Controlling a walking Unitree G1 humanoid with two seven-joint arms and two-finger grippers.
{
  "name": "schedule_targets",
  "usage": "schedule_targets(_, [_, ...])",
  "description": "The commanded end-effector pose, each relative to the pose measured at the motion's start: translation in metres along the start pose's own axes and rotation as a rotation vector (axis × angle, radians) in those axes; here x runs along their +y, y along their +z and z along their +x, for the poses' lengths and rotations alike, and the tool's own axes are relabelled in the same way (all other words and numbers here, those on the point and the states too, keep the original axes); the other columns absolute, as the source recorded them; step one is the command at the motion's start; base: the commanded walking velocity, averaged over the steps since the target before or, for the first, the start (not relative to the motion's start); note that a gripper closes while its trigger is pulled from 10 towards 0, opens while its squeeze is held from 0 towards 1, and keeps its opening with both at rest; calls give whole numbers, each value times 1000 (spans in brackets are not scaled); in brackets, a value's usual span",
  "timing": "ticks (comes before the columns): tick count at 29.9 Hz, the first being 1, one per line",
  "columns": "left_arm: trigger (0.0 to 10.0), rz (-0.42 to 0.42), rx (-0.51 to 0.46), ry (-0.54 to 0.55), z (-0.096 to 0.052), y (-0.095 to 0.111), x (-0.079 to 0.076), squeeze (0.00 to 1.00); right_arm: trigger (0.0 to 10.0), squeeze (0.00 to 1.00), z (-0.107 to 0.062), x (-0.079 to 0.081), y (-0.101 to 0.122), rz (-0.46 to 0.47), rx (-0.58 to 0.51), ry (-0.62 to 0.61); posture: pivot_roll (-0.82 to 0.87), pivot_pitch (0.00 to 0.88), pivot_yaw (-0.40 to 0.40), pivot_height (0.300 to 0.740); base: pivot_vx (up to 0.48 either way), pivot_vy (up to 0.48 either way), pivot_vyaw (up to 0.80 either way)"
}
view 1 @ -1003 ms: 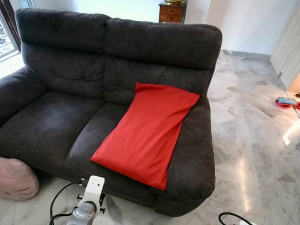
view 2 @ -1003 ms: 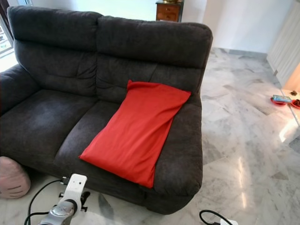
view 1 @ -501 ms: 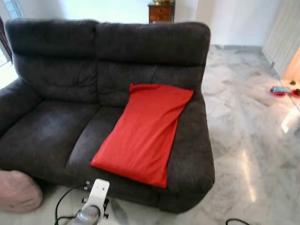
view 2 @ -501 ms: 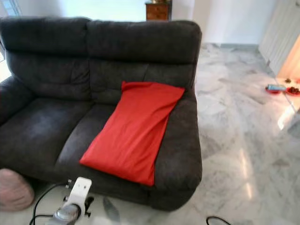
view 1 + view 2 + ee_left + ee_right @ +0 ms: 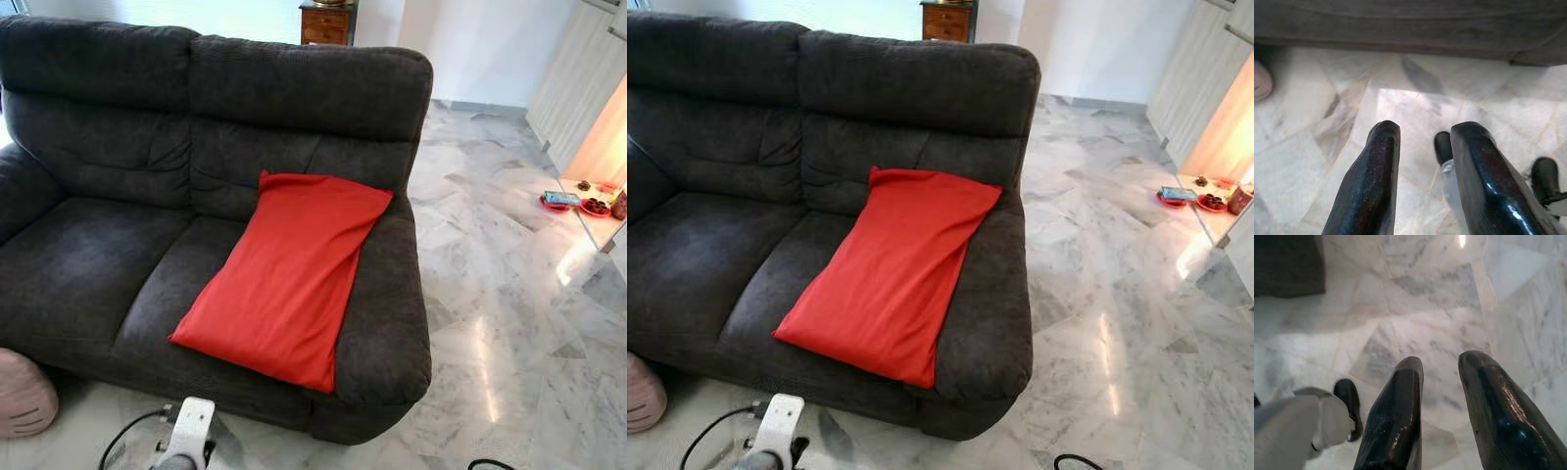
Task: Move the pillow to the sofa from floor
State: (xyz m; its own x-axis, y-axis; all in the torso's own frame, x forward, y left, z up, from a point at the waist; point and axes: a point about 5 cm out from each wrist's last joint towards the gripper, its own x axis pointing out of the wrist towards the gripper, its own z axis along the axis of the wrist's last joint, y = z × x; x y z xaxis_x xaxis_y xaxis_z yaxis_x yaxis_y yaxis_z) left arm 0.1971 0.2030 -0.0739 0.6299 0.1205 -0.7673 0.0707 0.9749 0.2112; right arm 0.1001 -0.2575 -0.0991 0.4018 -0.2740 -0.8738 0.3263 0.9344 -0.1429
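- A red pillow (image 5: pixel 284 272) lies on the right seat of the dark grey sofa (image 5: pixel 108 245). Its top edge leans against the backrest, its right side runs along the inside of the right armrest, and its bottom corner hangs slightly over the front of the seat.
- A pink cushion (image 5: pixel 22 394) sits on the marble floor (image 5: pixel 509 323) at the sofa's left front corner.
- The left arm (image 5: pixel 191 431) hangs low in front of the sofa. Seen from its wrist, the left claw (image 5: pixel 1422 137) points at the floor just short of the sofa's base, its two black fingers (image 5: pixel 1376 176) apart and holding nothing.
- The right claw (image 5: pixel 1440 367) also hangs over bare marble, its fingers (image 5: pixel 1396 416) parted and empty.
- Behind the sofa stands a wooden cabinet (image 5: pixel 326 22).
- Far off to the right, small red dishes (image 5: pixel 573 204) sit on the floor in a patch of warm light.
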Motion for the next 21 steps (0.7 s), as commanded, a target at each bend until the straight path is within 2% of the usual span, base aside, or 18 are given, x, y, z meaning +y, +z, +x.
schedule_targets(1, [10000,-9,-4,19,0,2,5,0,10000,0,1,3,4,26,-8,2,-44,0,-45,740,0,0,0])
schedule_targets(5, [10000,-3,-4,28,0,3,13,0,10000,0,1,16,5,43,-7,20,-47,0,-18,740,0,0,0])
schedule_targets(7, [10000,2,4,30,0,2,19,0,10000,0,1,31,2,36,-7,50,-70,0,14,740,0,0,0])
schedule_targets(14, [10000,6,12,9,0,1,20,0,10000,0,0,35,0,38,-5,55,-85,0,29,740,0,0,0])
schedule_targets(19, [10000,15,25,-16,0,-3,13,0,10000,0,0,30,1,29,-26,29,-62,0,14,740,0,0,0])
schedule_targets(21, [10000,-2,38,-30,-1,-6,11,0,10000,0,1,28,8,75,-63,23,-55,0,9,740,0,0,0])
